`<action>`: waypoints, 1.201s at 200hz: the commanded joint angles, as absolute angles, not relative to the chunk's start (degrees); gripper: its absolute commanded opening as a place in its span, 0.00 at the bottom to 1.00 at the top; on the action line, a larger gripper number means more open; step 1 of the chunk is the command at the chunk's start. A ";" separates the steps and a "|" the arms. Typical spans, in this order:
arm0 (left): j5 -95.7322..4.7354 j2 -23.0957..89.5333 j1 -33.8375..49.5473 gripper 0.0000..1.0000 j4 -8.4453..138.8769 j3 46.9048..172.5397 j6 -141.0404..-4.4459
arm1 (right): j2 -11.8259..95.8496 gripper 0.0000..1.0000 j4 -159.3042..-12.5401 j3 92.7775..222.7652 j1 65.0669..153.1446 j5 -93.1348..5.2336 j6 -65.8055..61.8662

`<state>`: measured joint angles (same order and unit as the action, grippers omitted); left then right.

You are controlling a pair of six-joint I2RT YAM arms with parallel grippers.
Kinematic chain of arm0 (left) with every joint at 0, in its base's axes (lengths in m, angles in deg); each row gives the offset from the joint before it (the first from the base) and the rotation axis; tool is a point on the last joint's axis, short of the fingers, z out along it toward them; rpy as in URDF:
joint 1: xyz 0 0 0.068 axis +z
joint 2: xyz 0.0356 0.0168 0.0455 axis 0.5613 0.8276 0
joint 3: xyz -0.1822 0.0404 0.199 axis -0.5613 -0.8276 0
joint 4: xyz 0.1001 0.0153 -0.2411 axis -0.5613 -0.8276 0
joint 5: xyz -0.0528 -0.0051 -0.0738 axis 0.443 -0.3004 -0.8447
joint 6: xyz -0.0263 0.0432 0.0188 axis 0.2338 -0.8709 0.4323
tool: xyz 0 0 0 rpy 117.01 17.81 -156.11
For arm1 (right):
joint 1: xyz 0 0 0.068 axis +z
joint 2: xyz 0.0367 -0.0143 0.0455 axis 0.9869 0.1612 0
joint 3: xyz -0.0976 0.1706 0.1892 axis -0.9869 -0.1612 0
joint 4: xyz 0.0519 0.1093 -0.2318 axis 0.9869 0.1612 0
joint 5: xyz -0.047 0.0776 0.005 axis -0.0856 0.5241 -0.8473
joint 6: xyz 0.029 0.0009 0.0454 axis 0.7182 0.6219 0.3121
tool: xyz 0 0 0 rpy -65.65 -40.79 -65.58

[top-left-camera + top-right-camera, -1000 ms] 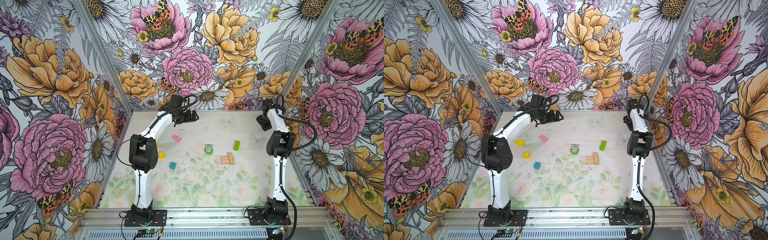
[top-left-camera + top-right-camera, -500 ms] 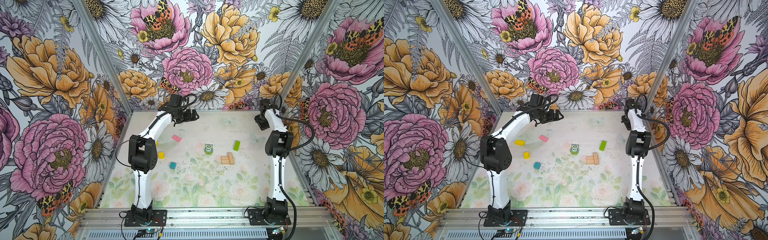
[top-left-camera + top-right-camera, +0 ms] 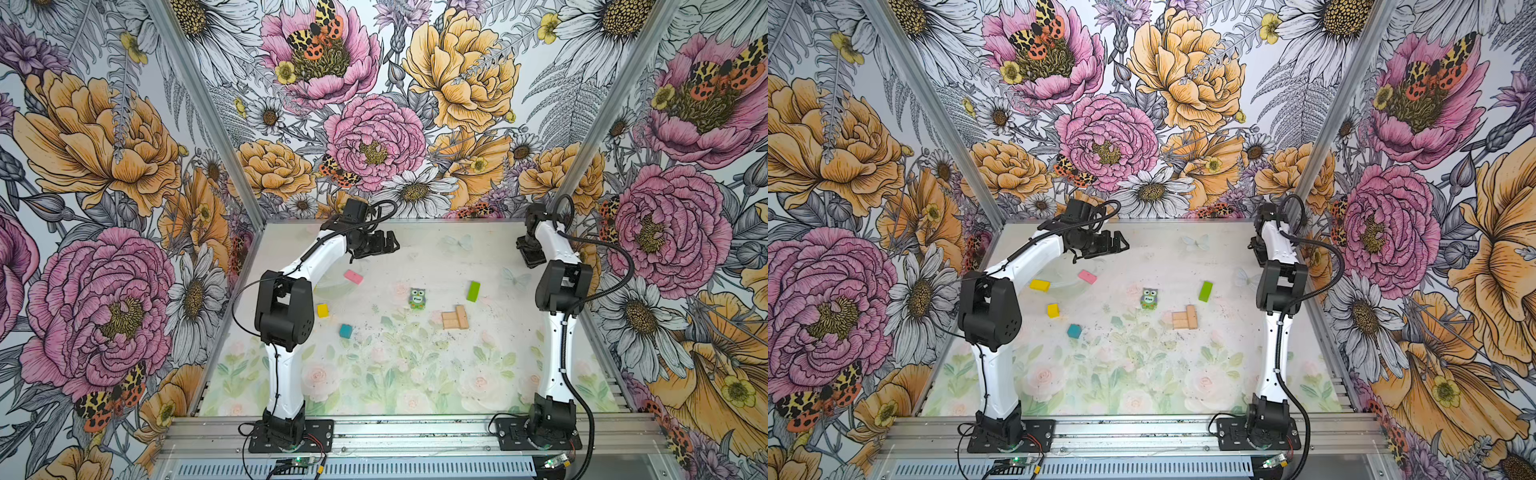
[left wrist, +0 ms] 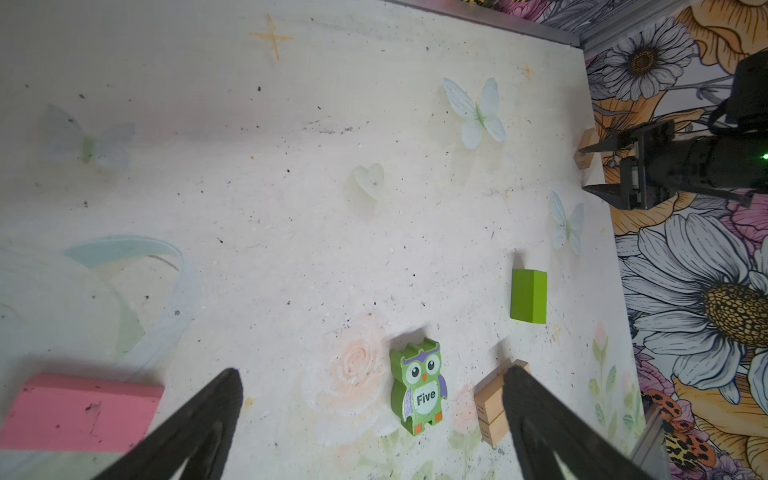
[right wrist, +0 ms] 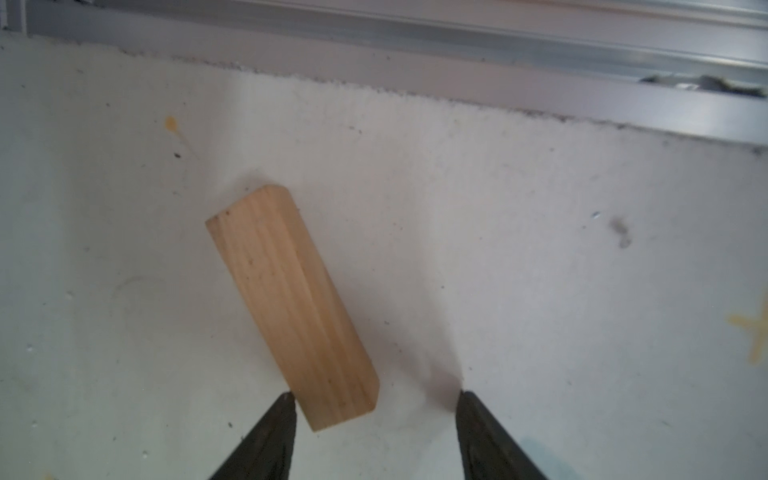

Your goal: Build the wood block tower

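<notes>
The right pincer, released, sits at the far right corner of the table. The end of a lone tan bar lies between its tips, with a metal rail close behind. The left pincer gapes empty near the pink bar. Three tan bars lie clustered mid-table near the owl piece.

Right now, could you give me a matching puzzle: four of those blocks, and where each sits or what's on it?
Things: 1 owl block; 2 lone tan bar; 3 lime-green bar; 4 teal cube.
Clues: A beside the yellow cube; B printed "Five"; C at the open tips of the right gripper; D just behind the tan bar cluster.
Pairs: 1-B; 2-C; 3-D; 4-A.
</notes>
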<state>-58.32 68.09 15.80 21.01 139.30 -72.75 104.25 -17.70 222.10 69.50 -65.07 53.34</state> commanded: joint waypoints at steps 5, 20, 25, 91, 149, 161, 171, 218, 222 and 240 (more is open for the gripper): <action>-60.00 65.68 17.33 0.99 24.06 138.21 -71.90 | 101.93 0.63 -17.40 224.04 69.07 -67.76 55.01; -60.42 65.71 17.91 0.99 24.34 138.10 -71.80 | 102.02 0.63 -17.48 224.12 69.12 -67.97 56.05; -60.55 65.77 18.13 0.99 24.40 138.12 -71.78 | 102.01 0.63 -17.48 224.21 69.11 -68.15 56.38; -60.43 65.19 19.08 0.99 24.44 137.58 -71.32 | 103.88 0.44 -17.51 227.49 68.93 -68.59 57.77; -60.73 64.27 19.36 0.99 24.83 135.53 -70.56 | 104.76 0.63 -16.87 228.69 68.84 -68.73 59.58; -60.82 64.23 19.32 0.99 24.96 135.34 -70.37 | 104.77 0.61 -16.55 228.70 68.79 -68.15 61.21; -60.93 64.19 19.36 0.99 24.96 135.15 -70.32 | 104.84 0.54 -16.40 228.70 68.77 -67.93 62.03; -60.38 63.05 19.42 0.99 24.92 134.34 -70.39 | 104.13 0.41 -15.16 228.10 69.65 -67.63 59.21; -60.38 62.93 19.47 0.99 24.96 134.40 -70.38 | 103.76 0.42 -14.93 227.89 69.84 -67.65 58.59; -60.65 62.79 19.55 0.99 24.96 134.73 -70.30 | 100.81 0.48 -14.63 227.46 70.68 -69.02 55.01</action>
